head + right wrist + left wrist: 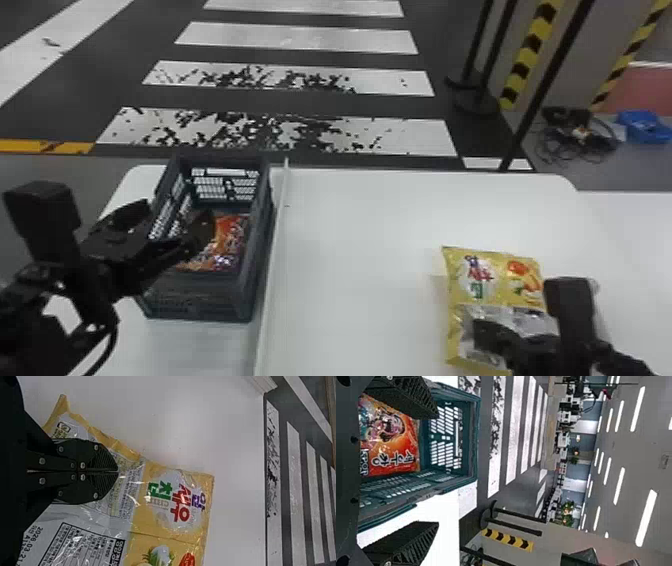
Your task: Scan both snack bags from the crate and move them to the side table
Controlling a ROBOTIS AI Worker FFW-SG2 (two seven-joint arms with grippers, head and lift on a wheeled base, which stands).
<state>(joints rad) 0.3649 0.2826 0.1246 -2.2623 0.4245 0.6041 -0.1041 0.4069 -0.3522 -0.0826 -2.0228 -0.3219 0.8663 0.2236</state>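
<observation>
Two fingers of the left tool (179, 212) stand wide apart, empty, at the crate (195, 300), left in the frame. Lower right, the right tool (487, 334) is closed, empty, over the yellow snack bag (467, 295) on the table (360, 250). The orange snack bag (232, 235) lies inside the crate.

Matte black covers the robot's arms. At the head view's left, the left arm (95, 275) has a boxy block (42, 205) and a thin, dark cable (111, 345). The left gripper (179, 212) has wedge-shaped, ribbed fingers (411, 395). At lower right, the right gripper (485, 335) has wedge-shaped fingers (85, 451), finely ridged near the tips, with greyish screws (42, 461).
</observation>
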